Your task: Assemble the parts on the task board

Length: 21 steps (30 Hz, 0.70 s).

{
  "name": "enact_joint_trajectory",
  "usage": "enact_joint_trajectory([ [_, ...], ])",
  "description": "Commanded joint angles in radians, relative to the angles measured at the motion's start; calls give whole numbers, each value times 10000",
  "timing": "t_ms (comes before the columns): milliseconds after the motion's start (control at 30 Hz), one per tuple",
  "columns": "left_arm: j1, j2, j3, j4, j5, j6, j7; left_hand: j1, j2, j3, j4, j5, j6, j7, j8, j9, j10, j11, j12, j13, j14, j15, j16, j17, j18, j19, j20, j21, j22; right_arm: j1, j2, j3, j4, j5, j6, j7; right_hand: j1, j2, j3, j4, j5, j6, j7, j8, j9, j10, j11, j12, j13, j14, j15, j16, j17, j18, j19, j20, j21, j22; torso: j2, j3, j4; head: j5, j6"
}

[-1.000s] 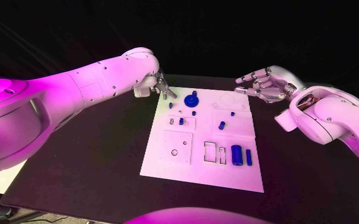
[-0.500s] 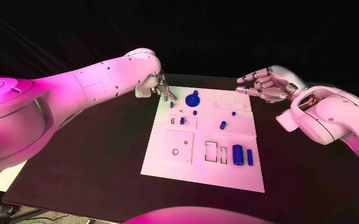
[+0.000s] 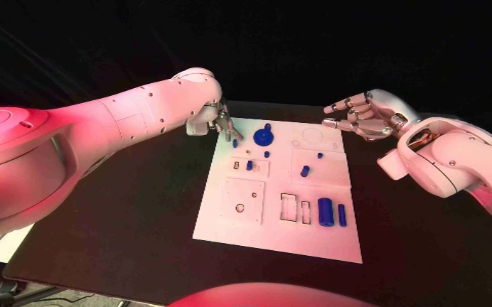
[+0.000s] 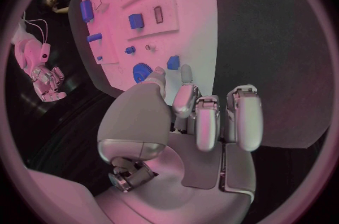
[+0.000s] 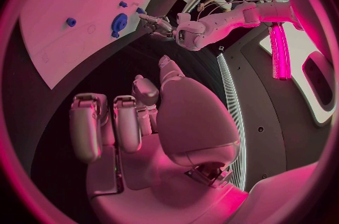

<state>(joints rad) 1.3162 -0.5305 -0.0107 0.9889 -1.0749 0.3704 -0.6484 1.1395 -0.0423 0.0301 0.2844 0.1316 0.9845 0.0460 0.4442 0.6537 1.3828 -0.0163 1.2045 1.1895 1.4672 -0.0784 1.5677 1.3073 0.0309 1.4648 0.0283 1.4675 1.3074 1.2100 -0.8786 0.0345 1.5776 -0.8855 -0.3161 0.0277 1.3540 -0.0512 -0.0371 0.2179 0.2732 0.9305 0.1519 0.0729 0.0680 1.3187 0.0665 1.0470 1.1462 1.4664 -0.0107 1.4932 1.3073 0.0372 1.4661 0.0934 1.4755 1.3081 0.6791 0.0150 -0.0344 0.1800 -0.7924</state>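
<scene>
Black table (image 3: 123, 207), white task board (image 3: 276, 232)

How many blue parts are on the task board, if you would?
8 visible: gear and four small pieces at the far end, one peg mid-board, two cylinders near right; others may hide.

Right hand (image 5: 152, 122) above black table (image 5: 99, 74), fingers loosely curled, holding nothing. Beyond: task board (image 5: 64, 26) with blue parts (image 5: 118, 22); left hand (image 5: 157, 25) at its edge.
</scene>
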Motion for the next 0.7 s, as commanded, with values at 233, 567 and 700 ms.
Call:
enact_joint_trajectory([
  [233,-8,69,-25,-44,105,296,194,288,25,132,-33,16,91,18,49,-66,30,-66,34,1,1036,-10,31,2635,53,343,34,55,1268,-6,18,1,2,-58,114,83,-11,110,-60,-11,66,73,3,-6,2,-22,-43,-43,-12,759,-34,-32,1394,29,160,-29,-39,858,-2,6,0,8,-8],
  [567,-60,135,-54,-110,158,173,257,752,177,371,-108,28,87,11,32,-181,22,-73,23,-24,1036,-18,31,2635,63,321,26,24,1237,-6,29,1,-6,-59,117,87,6,123,-64,-17,78,76,2,-6,2,-16,-46,-32,-6,761,-35,-28,1401,28,162,-30,-38,860,0,3,-10,-17,-27],
  [700,-69,137,-60,-129,196,53,289,1051,341,607,-175,26,73,-5,27,-240,15,-88,16,-37,1036,-27,31,2635,68,312,17,8,1224,-6,28,1,-7,-59,117,84,6,123,-64,-17,78,76,2,-6,2,-16,-46,-32,-6,761,-35,-28,1401,28,162,-30,-38,860,1,9,0,-18,-32],
])
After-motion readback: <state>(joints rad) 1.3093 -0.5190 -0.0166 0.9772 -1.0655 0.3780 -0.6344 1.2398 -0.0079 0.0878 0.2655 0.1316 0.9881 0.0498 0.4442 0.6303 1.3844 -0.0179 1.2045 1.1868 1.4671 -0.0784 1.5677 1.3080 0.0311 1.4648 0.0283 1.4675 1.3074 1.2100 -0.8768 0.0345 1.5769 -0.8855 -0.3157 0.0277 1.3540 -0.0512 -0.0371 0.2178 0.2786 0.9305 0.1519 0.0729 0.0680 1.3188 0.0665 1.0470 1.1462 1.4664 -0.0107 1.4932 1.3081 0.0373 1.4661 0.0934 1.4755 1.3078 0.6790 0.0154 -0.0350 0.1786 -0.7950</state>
